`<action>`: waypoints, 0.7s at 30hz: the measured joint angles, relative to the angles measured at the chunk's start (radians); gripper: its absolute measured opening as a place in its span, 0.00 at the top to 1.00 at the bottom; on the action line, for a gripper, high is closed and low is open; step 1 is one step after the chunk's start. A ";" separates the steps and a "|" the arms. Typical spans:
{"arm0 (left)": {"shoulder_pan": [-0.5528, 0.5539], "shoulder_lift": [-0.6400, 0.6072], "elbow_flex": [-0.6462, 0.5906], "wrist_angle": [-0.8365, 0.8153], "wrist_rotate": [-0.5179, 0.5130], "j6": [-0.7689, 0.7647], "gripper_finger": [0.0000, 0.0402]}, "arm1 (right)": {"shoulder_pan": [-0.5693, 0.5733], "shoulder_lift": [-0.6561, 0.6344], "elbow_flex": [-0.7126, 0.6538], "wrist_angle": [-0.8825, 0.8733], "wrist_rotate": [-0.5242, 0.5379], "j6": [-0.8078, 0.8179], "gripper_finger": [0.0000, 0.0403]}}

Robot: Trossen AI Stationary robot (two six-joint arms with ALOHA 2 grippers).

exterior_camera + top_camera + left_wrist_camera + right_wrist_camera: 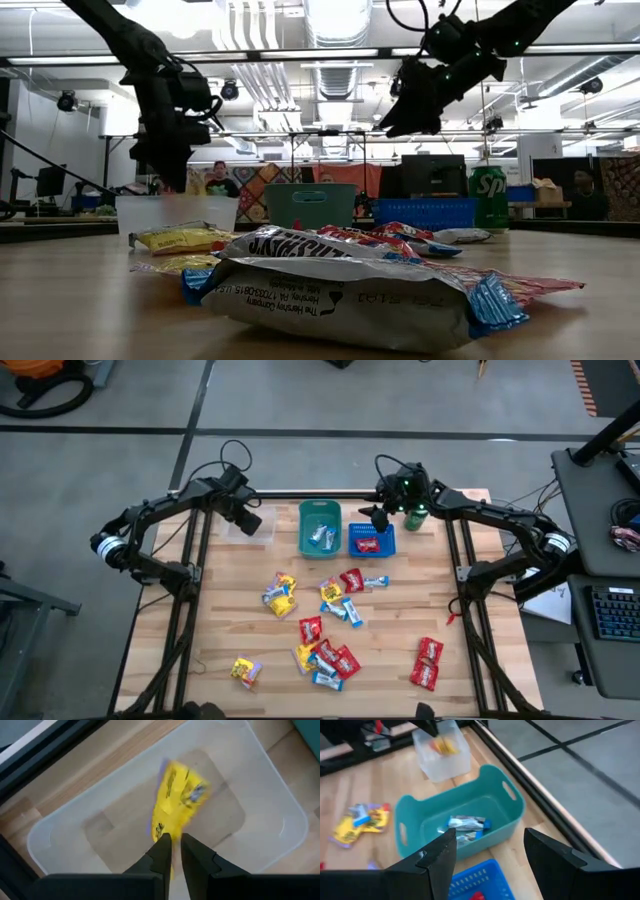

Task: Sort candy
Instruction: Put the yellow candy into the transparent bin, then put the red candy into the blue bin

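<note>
- Wooden table (400, 660) under my two arms, with candy (325, 630) spread over its middle in red, yellow and blue wrappers.
- My left gripper (172, 851) hangs over the clear bin (280, 810) at the back. Its fingers stand a little apart, and a yellow candy (175, 802) (blurry) is just past the tips, over the bin floor.
- My right gripper (487, 852) hangs wide apart and holds nothing, above the teal bin (512, 812) and blue basket (470, 882).
- Two blue candies lie in the teal bin.
</note>
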 joint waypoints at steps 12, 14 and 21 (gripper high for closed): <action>-0.011 -0.023 0.000 0.000 -0.065 0.019 0.71 | 0.037 -0.001 0.000 -0.004 -0.036 0.144 0.45; -0.024 -0.033 0.000 0.000 -0.027 0.020 0.70 | 0.062 -0.001 0.000 -0.017 -0.038 0.181 0.45; -0.139 -0.072 0.000 0.000 0.061 0.039 0.73 | 0.174 -0.001 0.000 -0.112 -0.038 0.260 0.45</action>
